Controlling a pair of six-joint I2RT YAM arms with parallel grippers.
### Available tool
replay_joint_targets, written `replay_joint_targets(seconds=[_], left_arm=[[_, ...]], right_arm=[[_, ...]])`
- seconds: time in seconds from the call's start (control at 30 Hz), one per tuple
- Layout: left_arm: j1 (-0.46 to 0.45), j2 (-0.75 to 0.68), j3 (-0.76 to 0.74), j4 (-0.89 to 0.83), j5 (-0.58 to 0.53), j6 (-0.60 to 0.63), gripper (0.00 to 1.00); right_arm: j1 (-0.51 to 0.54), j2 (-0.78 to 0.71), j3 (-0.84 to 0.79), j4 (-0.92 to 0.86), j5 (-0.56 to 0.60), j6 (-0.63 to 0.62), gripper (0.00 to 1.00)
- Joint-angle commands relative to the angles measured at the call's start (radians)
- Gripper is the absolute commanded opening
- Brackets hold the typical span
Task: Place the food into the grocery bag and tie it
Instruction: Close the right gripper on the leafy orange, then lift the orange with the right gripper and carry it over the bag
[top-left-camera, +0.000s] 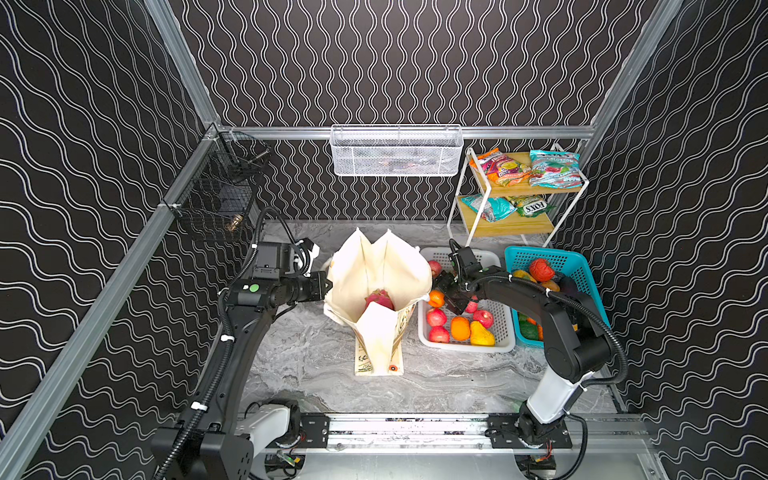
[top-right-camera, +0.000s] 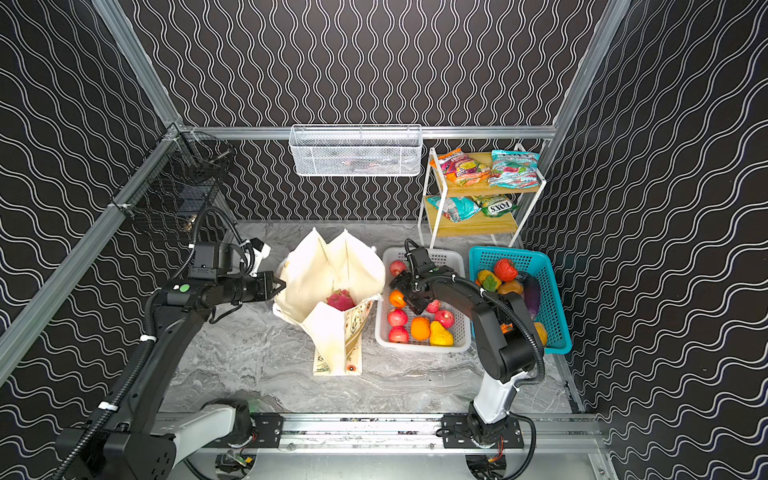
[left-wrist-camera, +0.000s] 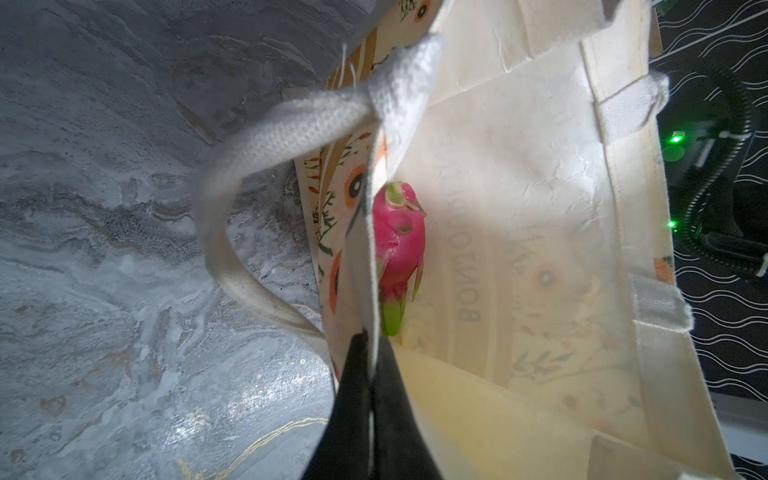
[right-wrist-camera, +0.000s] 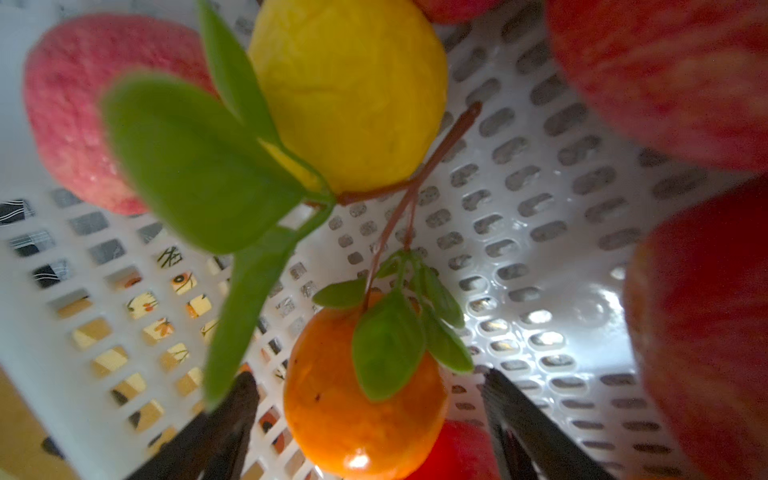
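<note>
- A grey marble tabletop (top-left-camera: 316, 357) sits inside black walls patterned with white wavy lines.
- The grocery bag (top-left-camera: 374, 266), a cream tote, stands open in the middle of the table, and its printed side faces the near right.
- A magenta dragon fruit (top-left-camera: 379, 300) lies inside the bag, visible in both top views and in the left wrist view (left-wrist-camera: 399, 245).
- The left gripper (left-wrist-camera: 368, 345) is clamped on the fabric of the bag's left rim. A white strap handle (left-wrist-camera: 266, 137) loops just outside the bag.
- The white basket (top-left-camera: 465, 347) stands just right of the bag and holds red apples, oranges and a yellow pear.
- The right gripper (right-wrist-camera: 370, 399) reaches into this basket at its left side. Its jaws are spread wide either side of a small leafy orange (right-wrist-camera: 332, 395), not closed on it.
- The teal basket (top-left-camera: 582, 266) at the far right holds a red ribbed fruit (top-left-camera: 541, 269).
- Beyond the baskets, a rack (top-left-camera: 515, 224) carries snack packets, a teal packet (top-left-camera: 555, 168) among them.
</note>
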Motion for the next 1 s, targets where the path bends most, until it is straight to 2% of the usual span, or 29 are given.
replay_joint_targets(seconds=[0.0, 0.47, 0.87, 0.97], left_arm=[[0.0, 0.001, 0.014, -0.013, 0.011, 0.006, 0.0], [0.0, -0.012, -0.003, -0.008, 0.013, 0.0, 0.0], [0.0, -0.015, -0.01, -0.007, 0.01, 0.0, 0.0], [0.0, -0.017, -0.011, -0.005, 0.011, -0.002, 0.0]], right_arm=[[0.002, 0.011, 0.005, 0.016, 0.005, 0.019, 0.86], [0.034, 0.029, -0.015, 0.049, 0.022, 0.037, 0.77], [0.034, 0.011, -0.021, 0.065, 0.03, 0.04, 0.62], [0.034, 0.001, -0.016, 0.055, 0.044, 0.035, 0.61]])
